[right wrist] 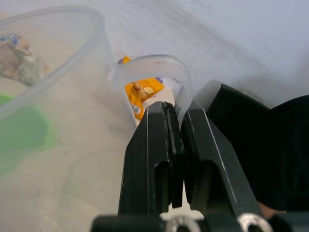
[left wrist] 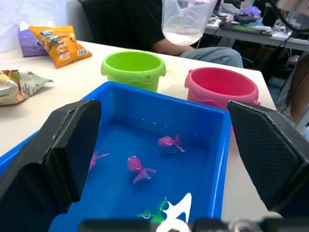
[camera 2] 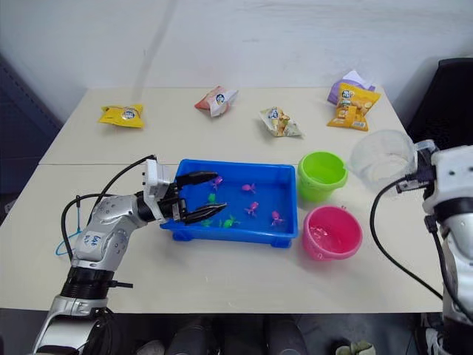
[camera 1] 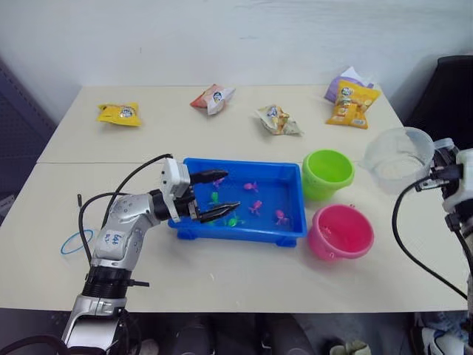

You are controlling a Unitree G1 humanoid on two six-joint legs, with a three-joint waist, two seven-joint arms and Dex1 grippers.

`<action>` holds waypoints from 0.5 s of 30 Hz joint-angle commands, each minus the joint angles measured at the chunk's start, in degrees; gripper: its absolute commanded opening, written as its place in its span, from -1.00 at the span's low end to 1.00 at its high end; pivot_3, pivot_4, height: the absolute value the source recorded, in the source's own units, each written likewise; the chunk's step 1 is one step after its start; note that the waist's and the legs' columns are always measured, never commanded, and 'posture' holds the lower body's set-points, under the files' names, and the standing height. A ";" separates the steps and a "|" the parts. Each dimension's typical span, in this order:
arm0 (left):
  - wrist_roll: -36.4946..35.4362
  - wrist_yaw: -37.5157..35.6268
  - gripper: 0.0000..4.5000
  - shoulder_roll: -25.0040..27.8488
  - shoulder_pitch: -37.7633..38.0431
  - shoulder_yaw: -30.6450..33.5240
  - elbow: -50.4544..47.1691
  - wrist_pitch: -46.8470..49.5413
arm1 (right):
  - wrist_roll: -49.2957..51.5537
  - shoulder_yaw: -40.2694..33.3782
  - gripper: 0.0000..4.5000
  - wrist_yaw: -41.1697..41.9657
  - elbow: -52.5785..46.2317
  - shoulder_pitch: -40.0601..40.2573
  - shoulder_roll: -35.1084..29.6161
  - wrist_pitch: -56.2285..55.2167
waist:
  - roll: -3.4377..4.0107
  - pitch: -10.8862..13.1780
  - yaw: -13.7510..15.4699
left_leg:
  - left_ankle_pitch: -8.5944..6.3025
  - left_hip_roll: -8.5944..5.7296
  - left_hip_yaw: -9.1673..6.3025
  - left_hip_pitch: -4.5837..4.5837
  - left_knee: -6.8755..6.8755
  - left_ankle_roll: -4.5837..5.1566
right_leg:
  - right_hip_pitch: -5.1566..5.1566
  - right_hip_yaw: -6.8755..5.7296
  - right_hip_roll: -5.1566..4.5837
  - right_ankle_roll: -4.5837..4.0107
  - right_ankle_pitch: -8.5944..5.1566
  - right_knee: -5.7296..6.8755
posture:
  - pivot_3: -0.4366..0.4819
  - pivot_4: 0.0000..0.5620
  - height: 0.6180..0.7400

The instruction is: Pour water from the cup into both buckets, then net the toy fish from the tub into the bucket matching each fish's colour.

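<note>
The blue tub (camera 1: pixel 290 176) sits mid-table with several pink and green toy fish (camera 1: pixel 255 207) in it. My left gripper (camera 1: pixel 230 191) hangs open over the tub's left end, with nothing between its fingers (left wrist: pixel 63 145). Right of the tub stand the green bucket (camera 1: pixel 319 191) and, nearer, the pink bucket (camera 1: pixel 336 251). My right gripper (right wrist: pixel 179 108) is shut on the handle of the clear cup (camera 1: pixel 399 157). The cup is held upright in the air just right of the green bucket, with a little water in its bottom (left wrist: pixel 179 36). The net's blue hoop (camera 1: pixel 76 242) lies on the table far left.
Snack packets lie along the table's far side: yellow (camera 1: pixel 120 113), red and white (camera 1: pixel 213 97), pale (camera 1: pixel 278 120), orange (camera 1: pixel 352 103) on a purple one (camera 1: pixel 344 80). A black chair (camera 1: pixel 451 96) stands at the right. A seated person (left wrist: pixel 145 24) is beyond the buckets.
</note>
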 commanded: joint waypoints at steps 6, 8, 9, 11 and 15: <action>-0.50 1.45 1.00 -0.09 0.21 0.58 -3.35 -0.22 | -12.28 8.57 -0.97 -2.01 6.11 -8.00 -3.15 -3.96 | 0.00 0.00 0.04 | 0.02 0.02 0.06 -0.02 0.02 -0.03 | -0.04 0.06 0.01 0.00 0.00 0.01 | -0.05 -0.47 1.00; -0.20 1.94 1.00 0.11 0.91 0.42 -4.18 -0.06 | -14.81 10.55 -0.97 -1.77 7.24 -8.62 -3.82 -5.35 | 0.00 0.00 0.05 | 0.02 0.02 0.07 -0.03 0.02 -0.03 | -0.05 0.07 0.00 0.00 0.00 0.00 | -0.05 -0.47 1.00; 0.00 2.15 1.00 0.26 1.16 0.30 -4.54 -0.02 | -15.80 11.14 -0.97 -1.89 7.72 -8.74 -4.00 -6.34 | 0.00 0.00 0.07 | 0.01 0.02 0.09 -0.03 0.02 -0.03 | -0.05 0.08 0.00 0.00 0.00 0.00 | -0.05 -0.47 1.00; 0.07 2.66 1.00 0.29 1.49 0.25 -5.07 0.11 | -17.33 11.96 -0.97 -2.43 8.61 -9.11 -4.20 -8.31 | 0.00 0.00 0.09 | 0.01 0.02 0.09 -0.04 0.03 -0.03 | -0.06 0.08 0.00 0.00 0.00 0.00 | -0.05 -0.47 1.00; 0.09 3.14 1.00 0.20 1.80 -0.01 -5.82 0.32 | -20.88 12.50 -0.97 -3.95 10.12 -10.01 -4.90 -11.78 | 0.00 0.00 0.06 | 0.02 0.02 0.11 -0.03 0.03 -0.03 | -0.06 0.10 0.00 0.01 0.01 0.01 | -0.05 -0.47 1.00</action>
